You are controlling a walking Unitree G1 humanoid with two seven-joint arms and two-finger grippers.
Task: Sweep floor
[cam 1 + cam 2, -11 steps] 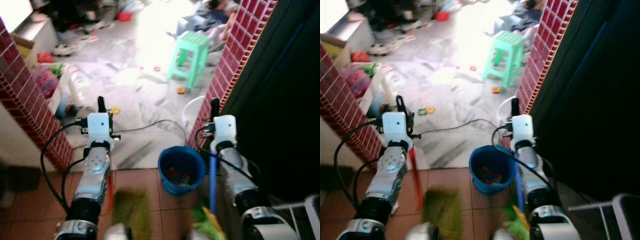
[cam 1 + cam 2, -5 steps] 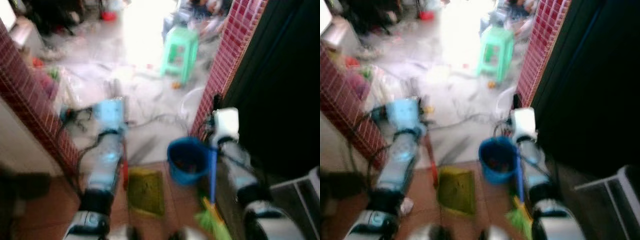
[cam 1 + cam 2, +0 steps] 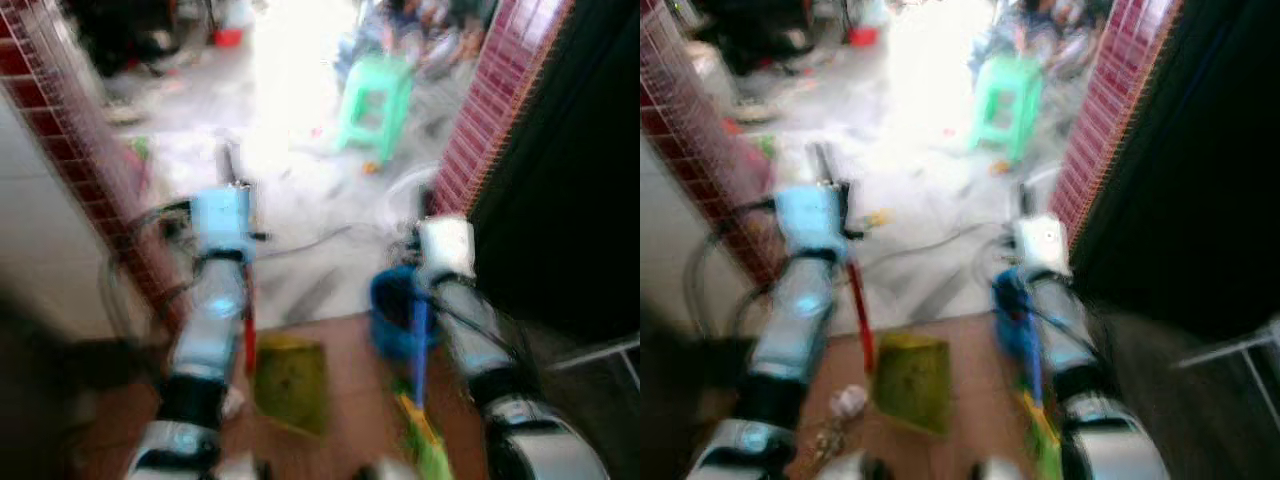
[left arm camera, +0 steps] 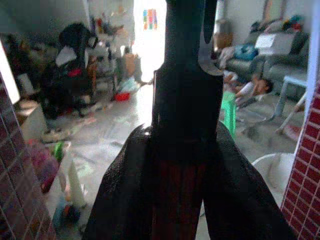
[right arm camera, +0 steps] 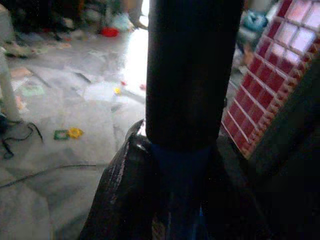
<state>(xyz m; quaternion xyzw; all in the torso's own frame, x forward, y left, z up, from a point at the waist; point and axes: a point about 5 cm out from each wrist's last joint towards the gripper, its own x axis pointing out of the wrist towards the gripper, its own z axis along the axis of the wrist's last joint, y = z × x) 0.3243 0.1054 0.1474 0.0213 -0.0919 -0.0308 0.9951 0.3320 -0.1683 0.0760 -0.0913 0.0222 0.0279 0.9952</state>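
My left gripper [image 4: 187, 150] is shut on the red handle [image 3: 860, 320] of a dustpan. Its yellow-green pan [image 3: 290, 385] rests on the brown tiles between my arms. On the other side, my right gripper [image 5: 175, 145] is shut on the blue handle [image 3: 418, 340] of a broom. The broom's green bristles [image 3: 425, 440] sit low by my right arm. Some crumpled white litter [image 3: 848, 400] and small debris [image 3: 825, 435] lie on the tiles left of the pan. Both eye views are blurred.
A blue bucket [image 3: 390, 310] stands partly behind my right forearm. Red brick pillars frame the doorway, one at left [image 3: 90, 160] and one at right [image 3: 500, 110]. Beyond lie a green stool [image 3: 375, 95], a floor cable [image 3: 310, 240], a white basin [image 3: 400, 185] and scattered toys. A person [image 4: 250, 87] rests at the back.
The whole picture has shifted and blurred, so the camera has moved. The dustpan now shows farther forward between my arms, and the bucket sits closer behind my right forearm.
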